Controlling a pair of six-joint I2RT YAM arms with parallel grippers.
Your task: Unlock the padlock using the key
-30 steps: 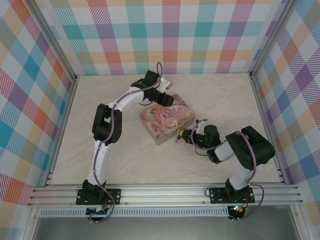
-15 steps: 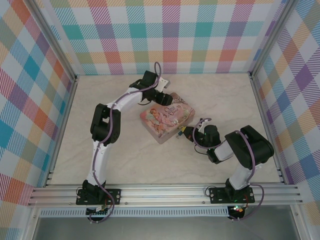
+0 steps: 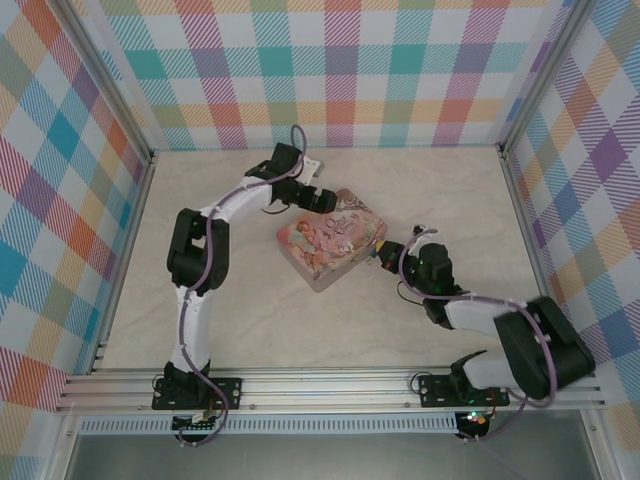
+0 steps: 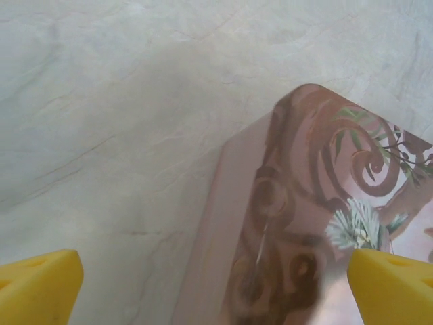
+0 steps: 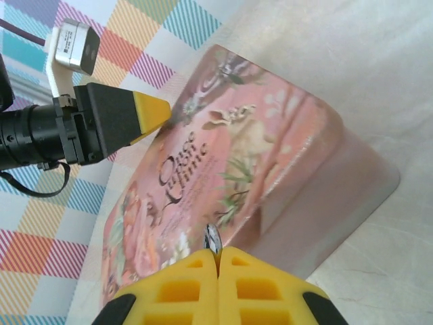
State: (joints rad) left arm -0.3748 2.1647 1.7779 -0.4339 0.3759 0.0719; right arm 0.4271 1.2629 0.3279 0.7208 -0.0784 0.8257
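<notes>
Right arm has stretched out since prev. frame: elbow swung out to the right, and right jaws slid along the near-right side of the pink tin [image 3: 328, 238], now close to its right corner. Left jaws have spread from part-open to fully released. Left arm shifted a bit left. Tin approx. same pos. on desk [image 3: 240, 300].

Right jaws clenched on the key [image 5: 212, 238]: yellow pads [image 5: 254, 288] pressed together, w/ only a thin silvery tip of key sticking out btwn them. Tip sits right at tin's lid edge, above the side wall. Touching or just short of it, can't tell.

Left jaws wide apart, holding nothing: yellow fingertips [image 4: 37, 288] at both lower corners of left wrist view, w/ tin's rounded far corner below and btwn them. From right wrist cam, one left finger w/ yellow tip hovers at tin's far end, near the lid lettering.

Tin lies flat on marbled desk, lid up, w/ flowers + script on lid, set diagonally btwn the two arms.
</notes>
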